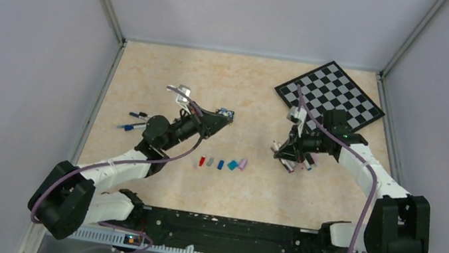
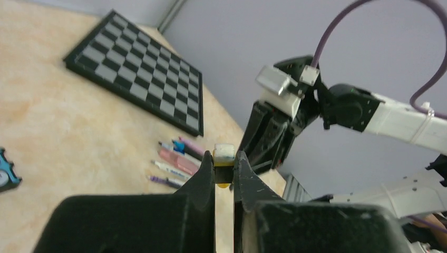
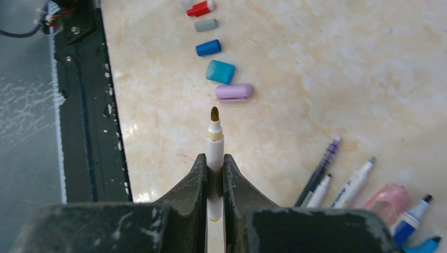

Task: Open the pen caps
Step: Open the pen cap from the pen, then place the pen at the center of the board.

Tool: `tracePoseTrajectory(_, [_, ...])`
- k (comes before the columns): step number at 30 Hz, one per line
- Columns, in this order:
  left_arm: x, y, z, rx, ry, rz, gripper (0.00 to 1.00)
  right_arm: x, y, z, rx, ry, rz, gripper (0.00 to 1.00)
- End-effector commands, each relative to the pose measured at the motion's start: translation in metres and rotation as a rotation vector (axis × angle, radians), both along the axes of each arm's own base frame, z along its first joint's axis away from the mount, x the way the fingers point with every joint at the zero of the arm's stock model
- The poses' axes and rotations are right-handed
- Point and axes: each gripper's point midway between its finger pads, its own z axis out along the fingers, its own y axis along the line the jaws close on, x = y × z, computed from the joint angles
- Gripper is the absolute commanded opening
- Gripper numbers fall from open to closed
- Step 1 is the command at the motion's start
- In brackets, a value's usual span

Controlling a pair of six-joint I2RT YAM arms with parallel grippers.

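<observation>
**Cap and marker apart, one in each gripper**

The left gripper has its fingers pressed together on a small yellow cap, pale at its outer end, which sticks out just past the fingertips. The right gripper is clamped on the white marker. The marker's long axis runs straight out along the fingers and its bare tip points away from the wrist. The two tools are held well apart above the table, and I judge this pen to be opened.

From the right gripper, the row of loose caps lies ahead of the marker tip and runs off ahead and to the left. The lilac cap is at the near end, just beyond the tip, and a white cap is at the far end. The loose pens lie to the right of the fingers, their axes slanting ahead and to the right.

For setting the yellow cap down, the open place appears to be beside the lilac cap. In the top view that spot lies between the two tools, back toward the arm bases from the left gripper. The right gripper looks slightly nearer to it, though the left one holds the cap.
</observation>
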Motion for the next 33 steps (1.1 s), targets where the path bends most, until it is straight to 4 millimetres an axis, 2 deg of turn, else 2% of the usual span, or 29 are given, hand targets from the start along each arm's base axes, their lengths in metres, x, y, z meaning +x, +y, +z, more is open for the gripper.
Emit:
tracePoseTrajectory(1, [-0.025,-0.008,-0.026,0.058,0.096,-0.131,0.0,0.022,-0.023,0.004,-0.074,-0.096,-0.076,0.0])
tracePoseTrajectory(7, [-0.047,-0.023,-0.071,0.212,0.206,-0.271,0.0,0.054,-0.067,-0.011,-0.23,-0.144,-0.271,0.0])
tracePoseTrajectory(10, [-0.056,-0.035,-0.084,0.255,0.222,-0.287,0.0,0.072,-0.095,-0.024,-0.33,-0.157,-0.39,0.0])
tracePoseTrajectory(17, [-0.079,-0.068,-0.129,0.382,0.28,-0.312,0.0,0.095,-0.15,-0.052,-0.565,-0.156,-0.548,0.0])
tracePoseTrajectory(23, [-0.095,-0.082,-0.155,0.431,0.322,-0.36,0.0,0.103,-0.173,-0.069,-0.683,-0.142,-0.595,0.0])
tracePoseTrajectory(28, [-0.096,-0.082,-0.158,0.444,0.316,-0.356,0.0,0.107,-0.185,-0.083,-0.75,-0.104,-0.612,0.0])
tracePoseTrajectory(33, [-0.097,-0.078,-0.158,0.451,0.31,-0.342,0.01,0.107,-0.188,-0.09,-0.768,-0.072,-0.621,0.08])
